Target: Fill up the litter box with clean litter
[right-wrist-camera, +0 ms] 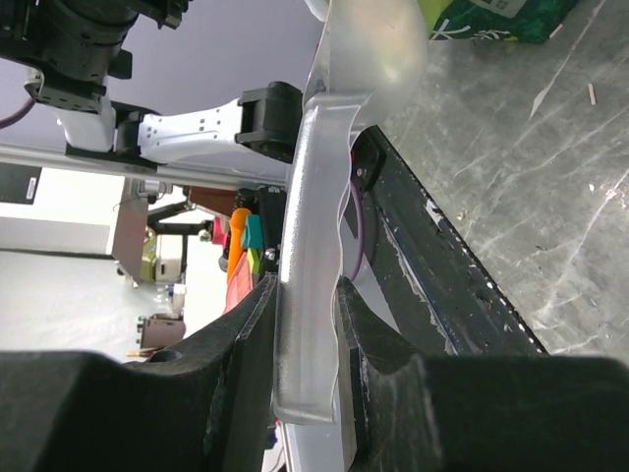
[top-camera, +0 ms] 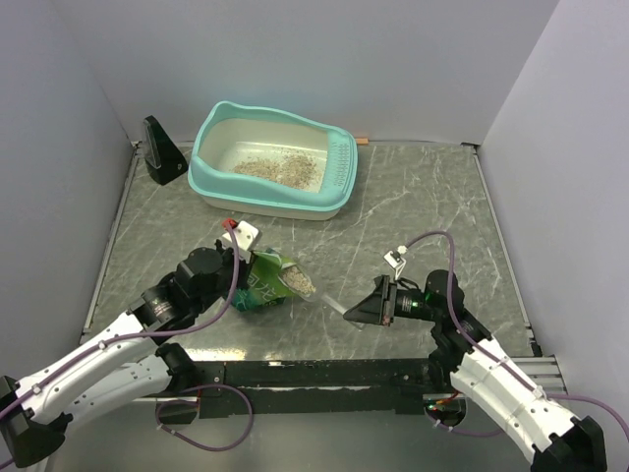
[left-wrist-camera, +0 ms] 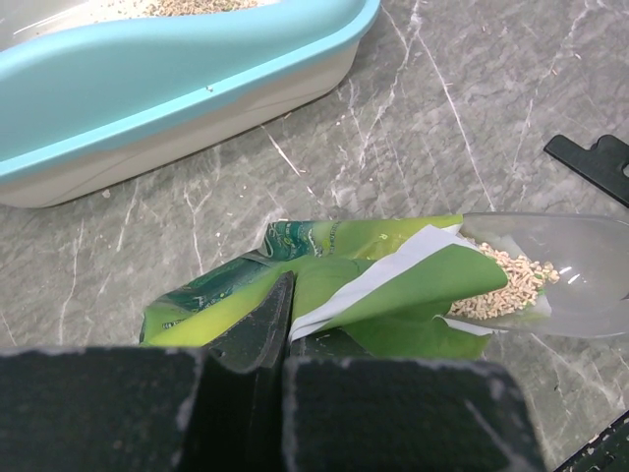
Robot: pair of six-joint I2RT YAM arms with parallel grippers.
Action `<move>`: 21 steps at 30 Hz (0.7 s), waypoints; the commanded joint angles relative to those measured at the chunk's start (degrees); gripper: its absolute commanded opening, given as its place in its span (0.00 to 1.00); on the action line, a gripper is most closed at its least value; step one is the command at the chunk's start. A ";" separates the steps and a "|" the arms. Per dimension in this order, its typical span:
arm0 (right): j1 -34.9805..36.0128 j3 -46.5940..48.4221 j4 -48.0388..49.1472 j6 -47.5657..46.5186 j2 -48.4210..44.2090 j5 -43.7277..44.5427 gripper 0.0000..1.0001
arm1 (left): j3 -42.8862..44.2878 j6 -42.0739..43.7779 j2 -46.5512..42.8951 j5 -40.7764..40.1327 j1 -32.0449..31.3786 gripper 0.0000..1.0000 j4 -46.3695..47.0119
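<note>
— Scooping from the pouch is the step in hand, do we agree?

— We judge so. The bowl of the scoop (left-wrist-camera: 580,275) sits in the mouth of the green pouch (left-wrist-camera: 324,285). A heap of clean litter (left-wrist-camera: 506,285) lies in it, just ahead of the left jaws and off to their right.

— How does our left gripper (left-wrist-camera: 287,339) stand?

— Its jaws are all but pressed together, pinching a fold at the pouch's edge. That holds the mouth open towards the scoop.

— And the right gripper (right-wrist-camera: 305,300)?

— Its jaws are narrowly apart and clamped on the flat sides of the scoop's handle. The handle runs straight out ahead of them, with the bowl at its far end against the pouch.

— Where is the litter box (top-camera: 204,155)?

— Well beyond both pairs of jaws, far ahead of the left pair. A patch of litter lies on its floor, with bare cream around it, so we reckon the filling is only partly done.

— What does the next move call for?

— We would draw the scoop out of the pouch with its bowl level. Then we would lift it above the turquoise rim and tip it over the bare floor. The left jaws should hold firm while it leaves, or the pouch may slump and spill.
</note>
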 commanded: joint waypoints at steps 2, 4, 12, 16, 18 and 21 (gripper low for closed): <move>-0.39 -1.42 -2.75 1.01 -2.79 0.93 0.00 | -0.07 0.54 -1.20 -0.80 -0.20 0.01 1.89; -0.39 -1.42 -4.41 1.18 -4.72 1.11 0.00 | -0.07 0.54 -1.20 -0.97 -0.20 0.01 1.89; -0.39 0.25 -10.22 3.20 -12.54 2.25 0.00 | 0.10 0.37 -1.37 -2.55 -0.20 0.01 1.71; -0.30 2.62 -14.52 3.21 -14.75 2.87 0.00 | 0.10 -0.16 -2.16 -5.36 -0.20 0.01 1.54; -0.30 3.68 -14.97 4.17 -15.80 2.87 0.00 | 0.19 -0.51 -2.08 -7.20 -0.20 0.01 1.27; -0.39 5.00 -15.14 5.66 -16.68 2.78 0.00 | 0.63 -1.21 -1.55 -10.02 -0.20 0.01 0.39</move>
